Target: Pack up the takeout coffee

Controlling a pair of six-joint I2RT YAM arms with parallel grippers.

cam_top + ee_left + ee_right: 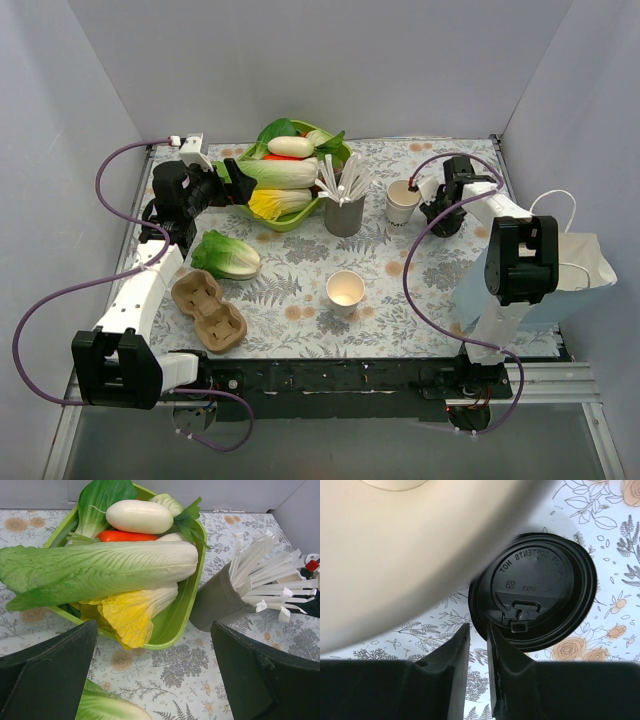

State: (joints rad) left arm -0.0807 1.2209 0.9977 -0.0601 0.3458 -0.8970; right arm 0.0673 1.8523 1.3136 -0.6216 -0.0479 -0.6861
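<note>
We judge the packing as barely begun. On the far left, the left gripper (154,630) hangs with its jaws spread wide and nothing between them, facing the green tray of vegetables (330,205) and playing no part in the job. Just nearer us lie a head of cabbage (227,255) and the cardboard cup carrier (208,310), whose 2 wells hold nothing. Right of the tray stands the grey cup of straws (345,208), and in front of it a second paper cup (345,290), open and unlidded.

The takeout coffee itself, the cream paper cup (402,205) with dark lettering, stands upright on the flowered tablecloth (300,280) just right of the straws, with no lid on it. Close beside it on the right is the right gripper (478,627). In the wrist view its jaws are drawn narrow with the rim of the black lid (535,587) at their tips; whether they already pinch that rim we cannot tell. The lid is right beside the cup's wall. Furthest right, the white paper bag (560,270) waits at the table's edge; we cannot see inside it.

So 0 steps are finished: we think the lid has yet to be gripped firmly, pressed onto the cup, and the closed cup seated in the carrier or bag
</note>
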